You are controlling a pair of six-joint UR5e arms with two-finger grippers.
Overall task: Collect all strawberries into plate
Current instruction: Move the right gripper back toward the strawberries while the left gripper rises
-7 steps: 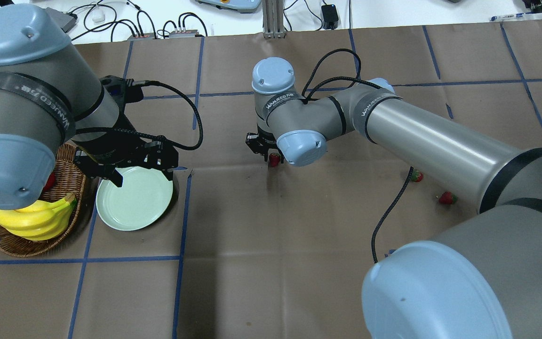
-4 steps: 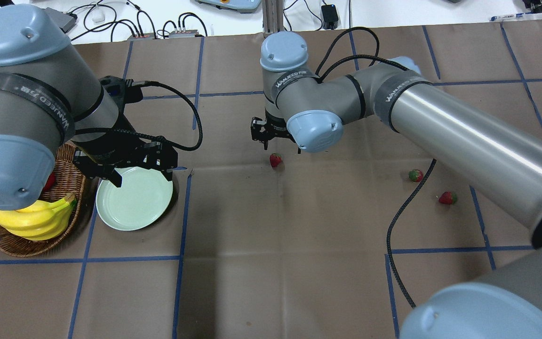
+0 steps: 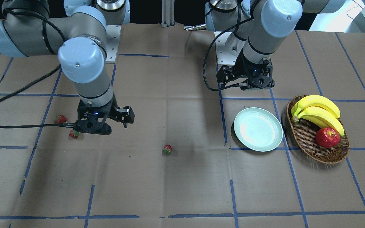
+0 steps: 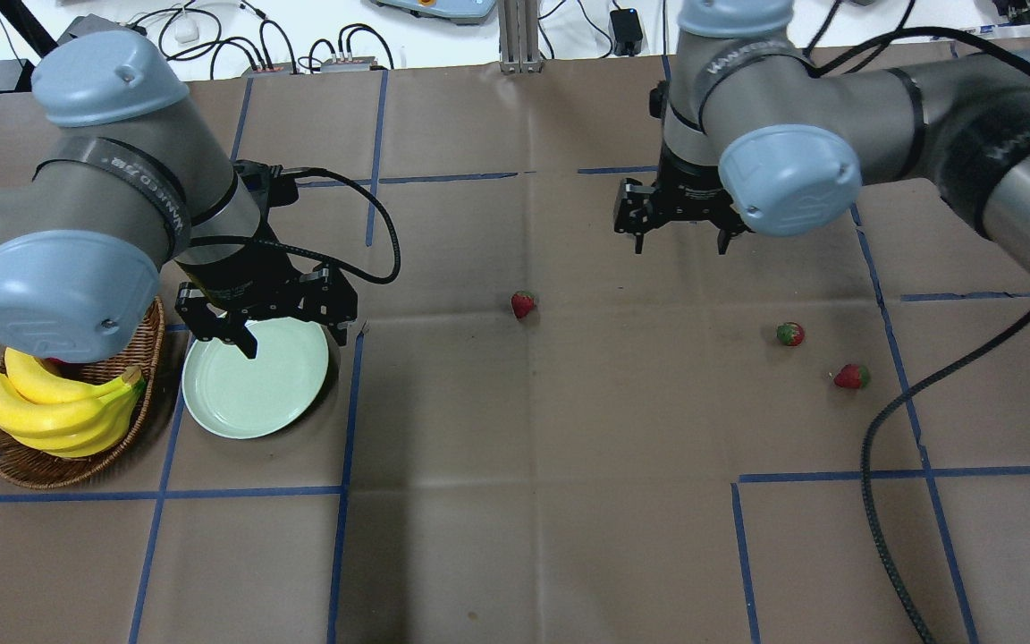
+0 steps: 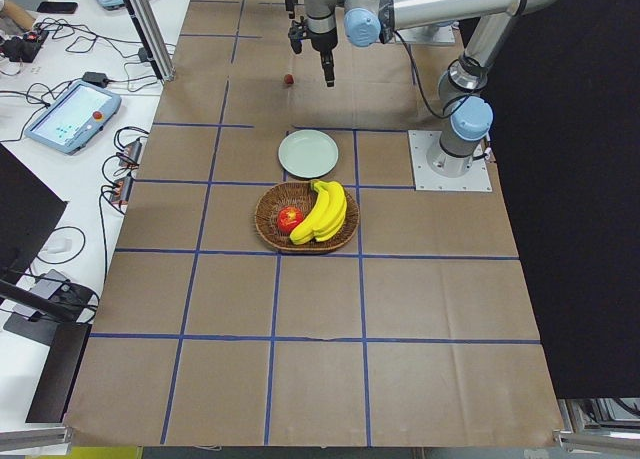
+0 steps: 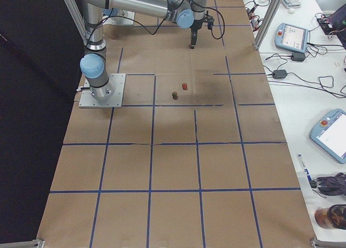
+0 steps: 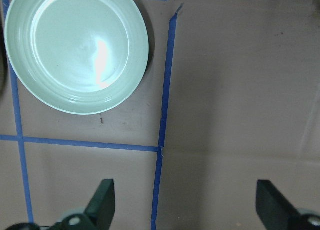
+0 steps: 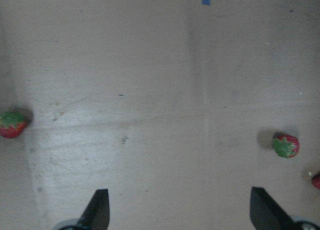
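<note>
Three strawberries lie on the brown table: one in the middle [image 4: 523, 304] [image 3: 167, 149] and two on the right, a greenish one [image 4: 789, 334] [image 3: 73, 134] and a red one [image 4: 851, 376] [image 3: 60, 119]. All three show in the right wrist view [image 8: 12, 125] [image 8: 286, 146] [image 8: 316, 180]. The mint-green plate [image 4: 256, 394] [image 3: 258, 133] [image 7: 75, 49] is empty. My left gripper [image 4: 291, 338] [image 7: 187, 202] is open and hovers over the plate's far edge. My right gripper [image 4: 680, 240] [image 8: 182, 212] is open and empty, raised between the middle strawberry and the right pair.
A wicker basket [image 4: 32, 465] [image 3: 309, 148] with bananas [image 4: 59, 402] and a red apple [image 3: 327, 137] stands just left of the plate. The right arm's black cable [image 4: 882, 447] trails over the table near the right strawberries.
My right gripper rose from the middle strawberry and swung right; that strawberry stayed on the table. The left gripper barely moved, though the left arm's elbow shifted.
</note>
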